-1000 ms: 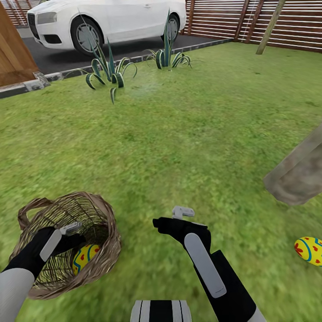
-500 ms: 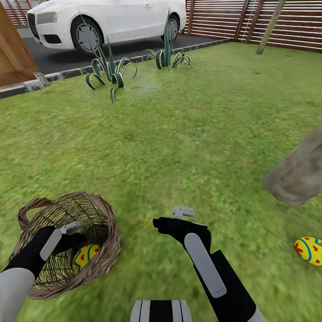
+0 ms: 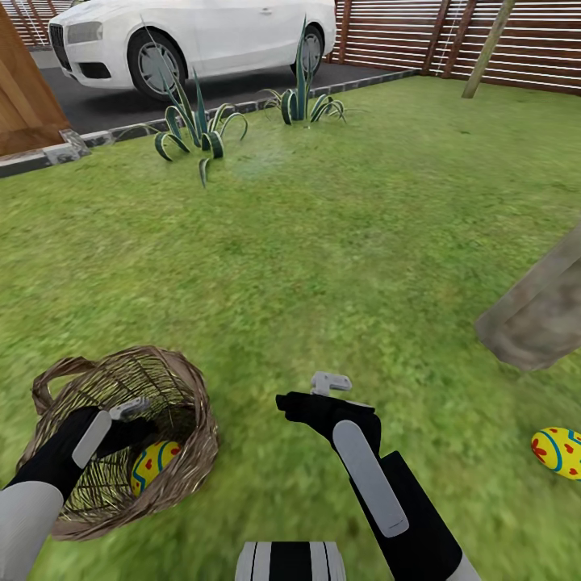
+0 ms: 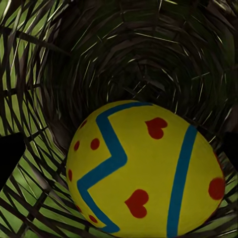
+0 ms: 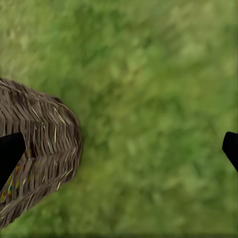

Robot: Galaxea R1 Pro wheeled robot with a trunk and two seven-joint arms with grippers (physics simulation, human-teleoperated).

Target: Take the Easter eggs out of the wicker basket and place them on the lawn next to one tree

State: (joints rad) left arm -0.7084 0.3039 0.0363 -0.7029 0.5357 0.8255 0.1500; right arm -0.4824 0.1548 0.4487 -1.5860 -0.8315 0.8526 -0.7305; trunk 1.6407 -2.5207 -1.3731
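Nothing shifts over the last second: the basket sits lower left on the lawn, my left gripper stays inside it, fingers spread either side of an egg, not gripping. That egg's long axis seems tilted. Another egg lies lower right by the tree. My right gripper hangs open

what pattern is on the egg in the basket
Yellow egg with blue zigzag lines and red hearts and dots; clearest in the left wrist view.
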